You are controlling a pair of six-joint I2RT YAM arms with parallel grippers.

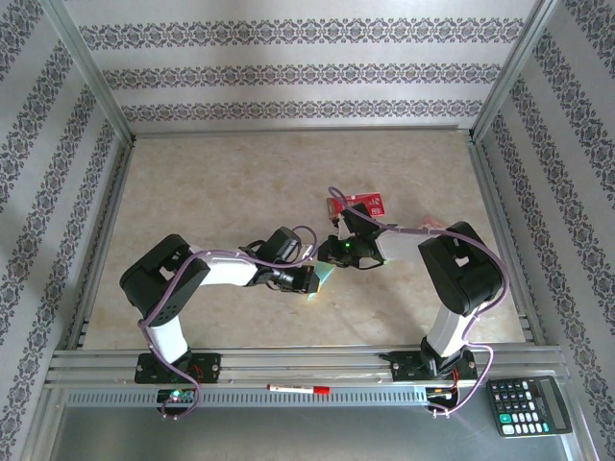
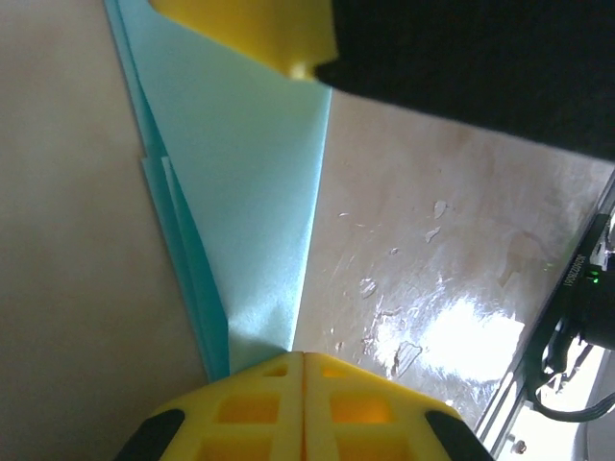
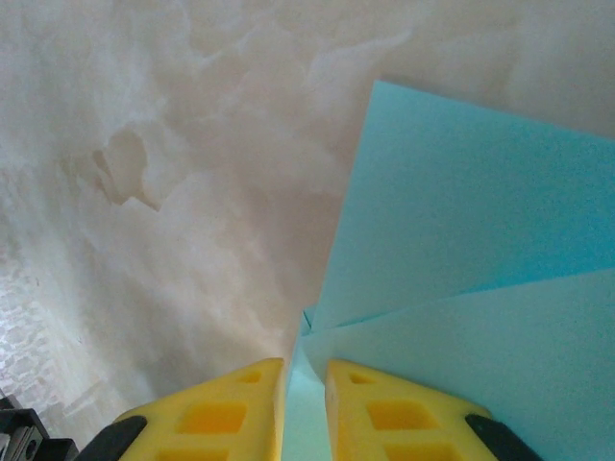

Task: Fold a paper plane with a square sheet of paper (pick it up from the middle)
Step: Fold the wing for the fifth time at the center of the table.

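The light-blue sheet of paper [image 1: 324, 279], folded into a narrow pointed shape with several layers, lies under both grippers near the table's middle. My left gripper [image 1: 314, 280] is shut over its narrow end, the yellow jaws pressed together [image 2: 303, 357] with the paper [image 2: 250, 192] running away from them. At the paper's other end is a yellow finger [image 2: 250, 34] of the right gripper. My right gripper [image 1: 338, 254] is part open over the paper's layered folds [image 3: 461, 240]; its jaws [image 3: 306, 370] stand a sliver apart with paper between them.
A red packet [image 1: 363, 204] lies just behind the right gripper. A red pen [image 1: 298, 389] rests on the front rail and a calculator [image 1: 527, 405] sits at the near right. Metal frame rails edge the beige table [image 1: 221, 192].
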